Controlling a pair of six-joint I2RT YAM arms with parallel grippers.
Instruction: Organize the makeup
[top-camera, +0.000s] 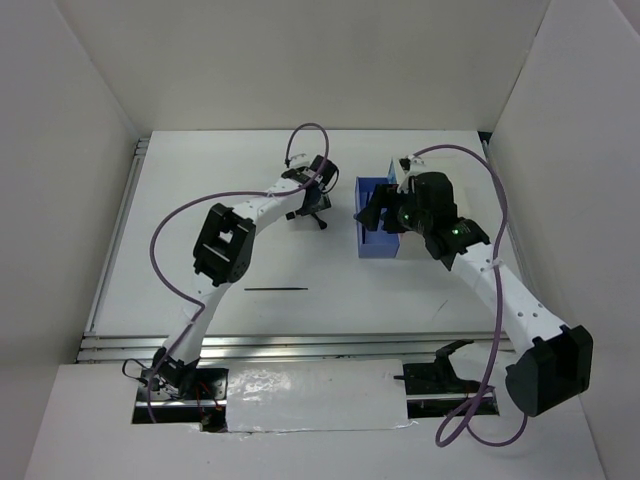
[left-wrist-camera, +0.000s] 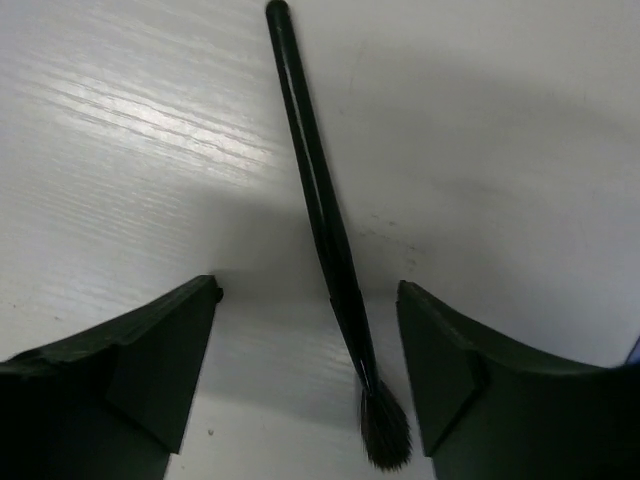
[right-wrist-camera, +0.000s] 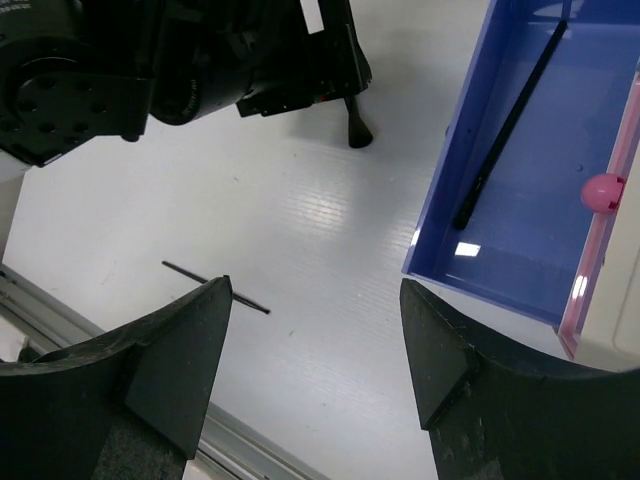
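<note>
Left gripper (left-wrist-camera: 308, 320): jaws apart, straddling black brush (left-wrist-camera: 318, 210), not yet pinching. Brush lies flat on table (left-wrist-camera: 500, 120), just left of blue drawer (top-camera: 378, 248), bristles toward the wrist camera.

Right gripper (right-wrist-camera: 315, 340): jaws apart, empty, hovering at drawer's left edge.

1 thin pencil (right-wrist-camera: 505, 140) lies inside drawer. Second pencil (top-camera: 275, 289) on table, well left of drawer and nearer the arm bases.

Step, as judged: grasping brush. Next move needs a squeeze on the handle, a lift, then a carry right into drawer. Slim round handle could roll or slip.
</note>
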